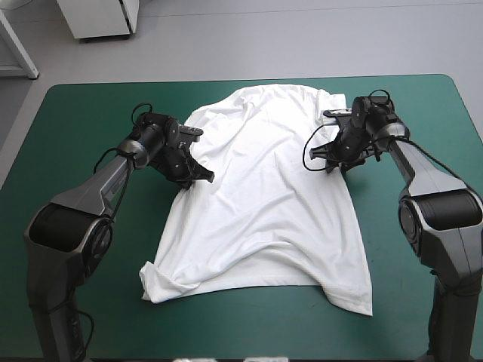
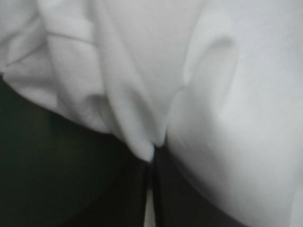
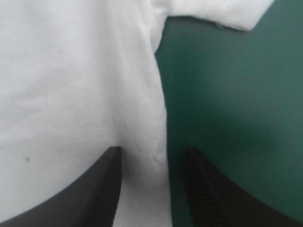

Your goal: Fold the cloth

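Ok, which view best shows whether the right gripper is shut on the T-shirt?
The right wrist view: the right gripper is open, its black fingers apart, straddling the side edge of the T-shirt. The high view only places it at the shirt's right side, its fingers too small to judge. The left wrist view misses it.

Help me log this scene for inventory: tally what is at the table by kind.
T-shirt, white: 1
Grippers, black: 2 (left gripper shut on the T-shirt, right gripper open)
Table, teal-green cover: 1
Total: 4
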Controlling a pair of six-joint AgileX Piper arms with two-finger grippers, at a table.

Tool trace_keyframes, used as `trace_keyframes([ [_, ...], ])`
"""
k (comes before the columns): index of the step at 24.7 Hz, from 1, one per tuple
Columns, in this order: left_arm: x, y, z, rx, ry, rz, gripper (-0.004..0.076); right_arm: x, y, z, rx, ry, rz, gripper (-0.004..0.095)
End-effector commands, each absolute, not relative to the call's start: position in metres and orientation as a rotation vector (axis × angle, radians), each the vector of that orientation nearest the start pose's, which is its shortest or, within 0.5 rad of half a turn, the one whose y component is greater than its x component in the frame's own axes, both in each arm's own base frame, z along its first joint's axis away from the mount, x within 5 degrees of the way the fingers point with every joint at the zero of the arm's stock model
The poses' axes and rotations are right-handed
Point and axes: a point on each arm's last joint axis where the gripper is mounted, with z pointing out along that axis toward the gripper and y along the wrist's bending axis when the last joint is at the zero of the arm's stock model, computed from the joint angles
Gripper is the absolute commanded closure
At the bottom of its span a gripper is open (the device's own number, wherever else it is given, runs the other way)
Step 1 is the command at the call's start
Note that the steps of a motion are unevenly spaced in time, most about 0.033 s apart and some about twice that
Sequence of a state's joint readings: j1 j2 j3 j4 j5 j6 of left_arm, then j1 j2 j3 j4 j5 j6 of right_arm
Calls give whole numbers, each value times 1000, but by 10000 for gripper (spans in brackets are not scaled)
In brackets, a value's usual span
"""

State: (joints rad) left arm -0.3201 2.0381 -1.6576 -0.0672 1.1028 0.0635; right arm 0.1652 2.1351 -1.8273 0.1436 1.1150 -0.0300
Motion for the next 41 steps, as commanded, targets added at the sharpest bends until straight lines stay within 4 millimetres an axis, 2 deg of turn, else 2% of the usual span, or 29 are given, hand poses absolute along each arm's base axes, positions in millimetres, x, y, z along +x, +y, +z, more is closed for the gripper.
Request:
trace_keyframes([
  [1, 401, -147, 225, 513, 2871, -180, 733, 442, 96, 234, -232, 2891, 256, 601],
  [3, 401, -146, 225, 514, 2870, -177, 733, 440, 100, 231, -249, 2915, 257, 728],
  [5, 401, -146, 225, 514, 2870, -177, 733, 438, 101, 231, -258, 2929, 256, 908],
  [8, 403, -146, 228, 513, 2865, -175, 733, 435, 99, 238, -266, 2929, 243, 925],
  [11, 406, -146, 240, 518, 2846, -168, 733, 431, 97, 252, -276, 2904, 215, 925],
  [13, 409, -147, 251, 523, 2828, -162, 733, 427, 94, 269, -276, 2863, 188, 925],
  [14, 412, -147, 266, 529, 2802, -144, 733, 420, 91, 291, -274, 2811, 164, 925],
  [15, 413, -146, 274, 530, 2787, -139, 733, 417, 89, 301, -273, 2787, 151, 925],
  [16, 414, -146, 296, 529, 2735, -125, 733, 407, 85, 326, -275, 2721, 121, 925],
  [17, 414, -145, 308, 526, 2702, -116, 733, 401, 83, 338, -269, 2687, 107, 925],
  [18, 412, -143, 333, 518, 2642, -113, 733, 389, 78, 363, -266, 2610, 84, 925],
  [19, 409, -142, 344, 514, 2616, -110, 733, 384, 77, 373, -264, 2578, 81, 925],
  [20, 402, -138, 370, 505, 2557, -97, 733, 370, 73, 396, -259, 2511, 75, 925],
  [21, 398, -136, 381, 500, 2531, -101, 733, 364, 71, 404, -257, 2488, 64, 925],
  [22, 387, -131, 406, 487, 2468, -90, 733, 349, 67, 423, -253, 2435, 52, 925],
  [24, 367, -124, 438, 481, 2389, -93, 733, 325, 62, 452, -243, 2351, 50, 925],
  [29, 300, -101, 514, 439, 2165, -120, 733, 262, 49, 540, -215, 2048, 72, 925],
  [33, 264, -90, 549, 408, 2015, -152, 733, 230, 43, 579, -208, 1893, 84, 925],
  [35, 246, -84, 567, 392, 1929, -170, 733, 218, 41, 592, -201, 1840, 89, 925],
  [38, 223, -77, 587, 383, 1821, -185, 733, 208, 39, 601, -197, 1809, 91, 925],
  [41, 213, -75, 598, 384, 1750, -190, 733, 206, 39, 602, -197, 1808, 91, 925],
])
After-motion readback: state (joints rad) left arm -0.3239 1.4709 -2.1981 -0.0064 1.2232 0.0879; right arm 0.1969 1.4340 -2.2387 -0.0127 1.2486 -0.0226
